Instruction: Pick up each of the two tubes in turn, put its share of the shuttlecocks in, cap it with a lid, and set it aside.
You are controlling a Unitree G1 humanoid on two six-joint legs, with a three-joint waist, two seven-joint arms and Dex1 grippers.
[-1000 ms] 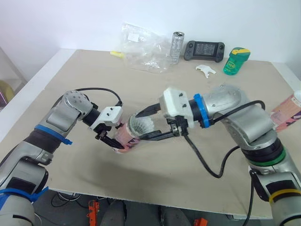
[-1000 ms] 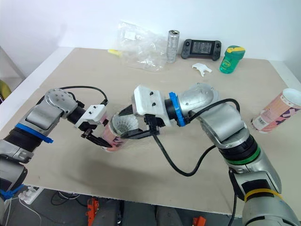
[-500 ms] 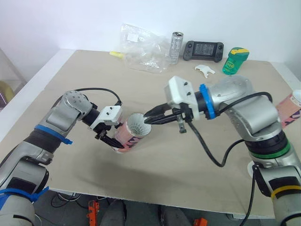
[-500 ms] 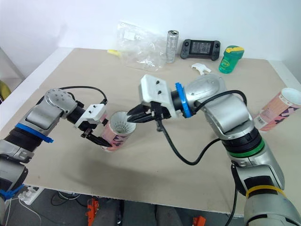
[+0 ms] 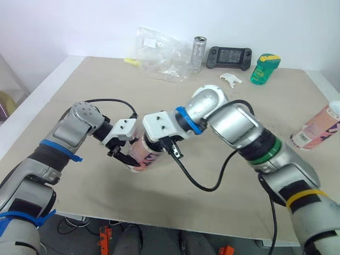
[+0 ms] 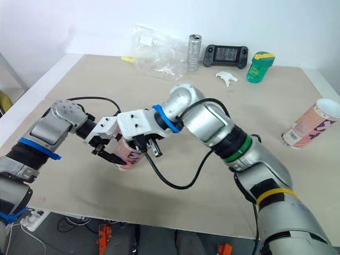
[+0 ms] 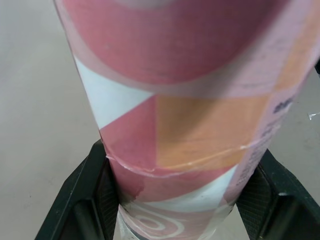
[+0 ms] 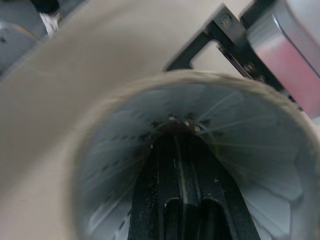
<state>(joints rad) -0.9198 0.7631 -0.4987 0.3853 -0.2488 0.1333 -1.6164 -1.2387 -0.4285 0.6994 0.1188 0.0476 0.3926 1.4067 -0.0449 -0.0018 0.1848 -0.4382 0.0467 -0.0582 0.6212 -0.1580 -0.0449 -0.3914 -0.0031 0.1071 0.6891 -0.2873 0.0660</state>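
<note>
Low over the table (image 5: 79, 90), the left fingers (image 7: 82, 200) clamp a tilted pink tube (image 5: 142, 155) from both sides, forearm reaching in from the left. The right fingers (image 8: 172, 200), pressed together, sit inside a shuttlecock (image 8: 115, 150) at its mouth, elbow raised, forearm folded back. A second tube (image 5: 319, 126) rests well apart, near the table's right edge.

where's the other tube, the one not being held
The spare tube stands upright near the table's right edge in the head views, nearer the robot than the green bottle.
</note>
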